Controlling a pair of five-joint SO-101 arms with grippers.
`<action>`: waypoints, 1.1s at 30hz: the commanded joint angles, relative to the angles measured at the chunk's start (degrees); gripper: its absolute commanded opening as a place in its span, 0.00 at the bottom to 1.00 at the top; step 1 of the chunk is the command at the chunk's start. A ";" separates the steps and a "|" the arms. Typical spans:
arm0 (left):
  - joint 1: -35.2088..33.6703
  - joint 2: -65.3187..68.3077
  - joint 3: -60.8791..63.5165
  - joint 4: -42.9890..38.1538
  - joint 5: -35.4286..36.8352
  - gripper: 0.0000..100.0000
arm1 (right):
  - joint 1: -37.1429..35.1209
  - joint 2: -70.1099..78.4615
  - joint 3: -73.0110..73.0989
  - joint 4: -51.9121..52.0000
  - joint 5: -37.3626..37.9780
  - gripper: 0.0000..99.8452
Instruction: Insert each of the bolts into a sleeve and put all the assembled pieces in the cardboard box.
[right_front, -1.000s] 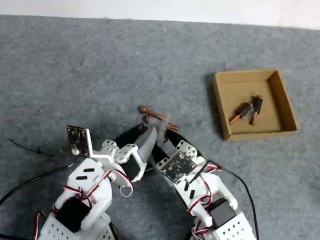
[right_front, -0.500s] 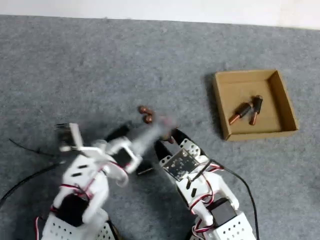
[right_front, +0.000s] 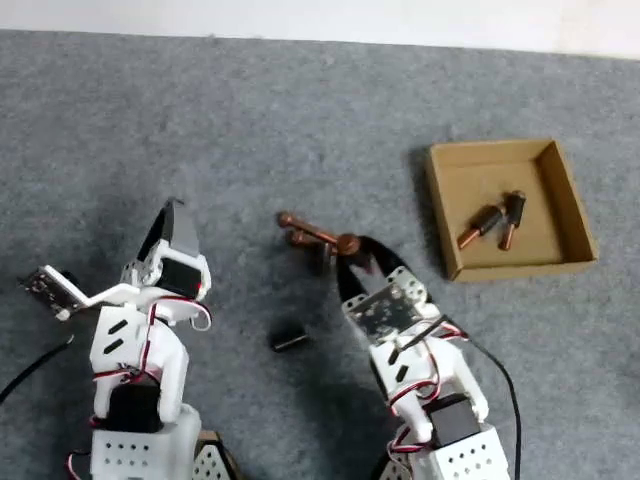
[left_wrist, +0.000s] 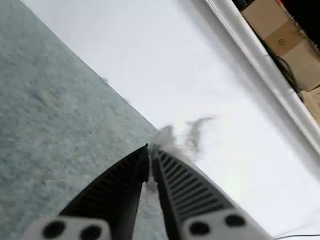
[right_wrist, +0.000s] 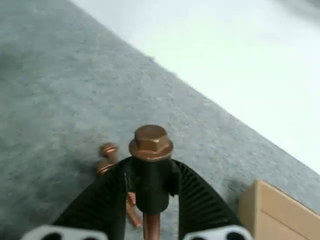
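Bg: grey carpet (right_front: 300, 120) w/ white strip (right_front: 400, 20) at far edge, brown cartons (left_wrist: 272, 27) beyond.

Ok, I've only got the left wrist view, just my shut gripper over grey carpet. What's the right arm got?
Observer: The right gripper is shut on a black sleeve with a copper bolt seated through it.
Operator: Any sleeves left loose?
Observer: Two loose sleeves lie on the carpet, one by the loose bolts, the other off to the right gripper's left, touching nothing.
Operator: And the box?
Observer: The cardboard box holds two assembled pieces, lying close together.
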 joint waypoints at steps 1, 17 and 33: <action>-1.36 -0.66 2.51 -3.69 -3.34 0.01 | 5.67 -1.19 6.02 -4.35 -6.95 0.00; -1.19 -0.48 4.97 -3.60 -3.43 0.01 | 26.86 40.13 -22.20 -19.65 -11.78 0.00; -1.10 -0.48 4.97 -0.79 -3.52 0.01 | 40.04 120.48 -104.75 15.43 -25.41 0.01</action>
